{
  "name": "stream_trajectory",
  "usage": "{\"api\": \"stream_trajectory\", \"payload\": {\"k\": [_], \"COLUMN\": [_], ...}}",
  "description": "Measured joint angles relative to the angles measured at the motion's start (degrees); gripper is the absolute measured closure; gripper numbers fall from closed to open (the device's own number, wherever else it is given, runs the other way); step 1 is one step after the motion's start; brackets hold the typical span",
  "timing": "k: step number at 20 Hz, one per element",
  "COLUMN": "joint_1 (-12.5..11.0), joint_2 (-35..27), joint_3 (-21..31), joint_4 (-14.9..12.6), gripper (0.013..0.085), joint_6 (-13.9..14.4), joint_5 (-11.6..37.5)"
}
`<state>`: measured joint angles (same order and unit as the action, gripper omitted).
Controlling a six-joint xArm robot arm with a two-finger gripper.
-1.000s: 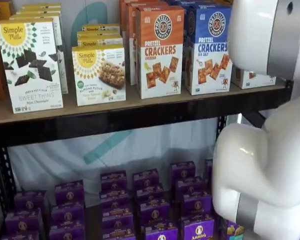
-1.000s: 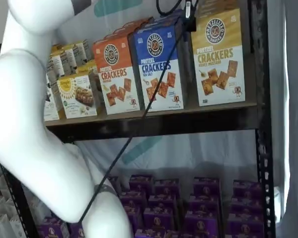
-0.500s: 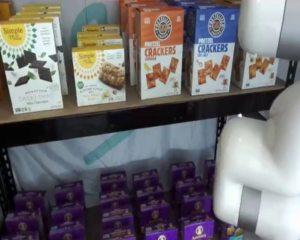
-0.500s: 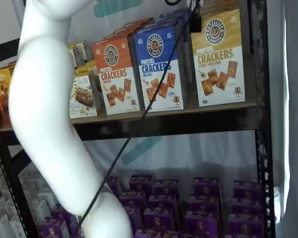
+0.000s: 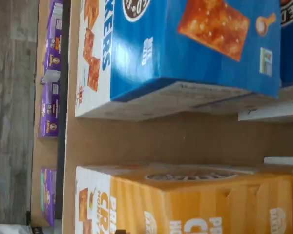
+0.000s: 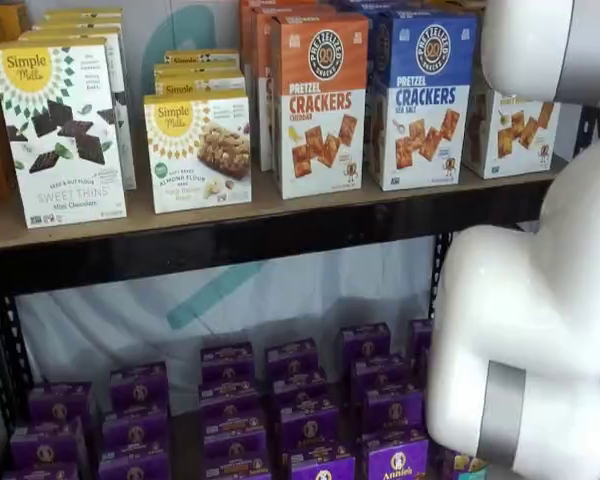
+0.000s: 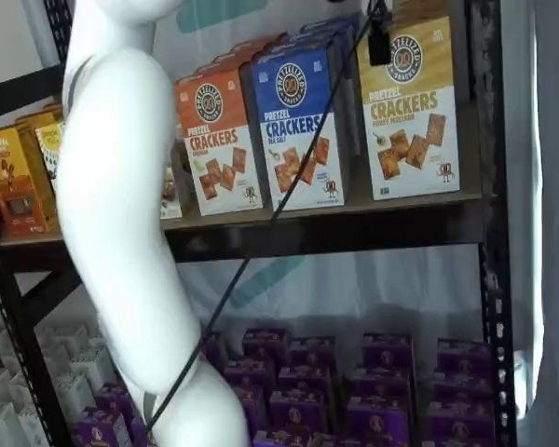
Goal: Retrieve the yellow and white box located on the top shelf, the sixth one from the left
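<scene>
The yellow and white box (image 7: 412, 121) stands upright at the right end of the top shelf (image 7: 354, 228), just right of a blue pretzel cracker box (image 7: 298, 130). In a shelf view my arm covers part of the yellow and white box (image 6: 510, 130). A black part of my gripper (image 7: 379, 39) hangs from above with a cable, in front of that box's upper left corner; it stands open and holds nothing. The wrist view looks down on the bare shelf board (image 5: 161, 141) between the blue box (image 5: 195, 48) and the yellow and white box (image 5: 185, 204).
An orange cracker box (image 6: 318, 105) and white Simple Mills boxes (image 6: 60, 130) fill the shelf further left. Small purple boxes (image 6: 280, 400) stand on the level below. My white arm (image 6: 540, 330) is at the right in one shelf view, and the arm (image 7: 121, 214) at the left in the other.
The arm's upper link has risen and uncovered more of the yellow and white box. The black gripper part has come lower in front of that box's top corner.
</scene>
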<state>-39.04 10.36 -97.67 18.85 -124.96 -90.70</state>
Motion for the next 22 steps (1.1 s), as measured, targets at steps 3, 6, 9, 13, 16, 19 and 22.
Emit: {"api": "stream_trajectory", "payload": {"k": [3, 6, 9, 13, 16, 19, 22], "joint_1": [0.5, 1.0, 1.4, 2.0, 2.4, 2.5, 2.6], "joint_2": [-1.5, -3.2, -4.7, -7.0, -7.4, -7.2, -6.9], "joint_3": [-1.5, -3.8, -6.3, -10.4, -11.4, -11.1, -10.7], "joint_4": [-1.5, -3.4, -5.1, -7.6, -8.8, -9.4, -9.5], "gripper": [0.013, 0.013, 0.013, 0.013, 0.013, 0.013, 0.013], "joint_6": [0.2, 0.6, 1.0, 1.5, 1.6, 1.6, 1.6], "joint_5": [-1.0, -3.5, -6.3, -11.0, -12.6, -12.7, -12.7]}}
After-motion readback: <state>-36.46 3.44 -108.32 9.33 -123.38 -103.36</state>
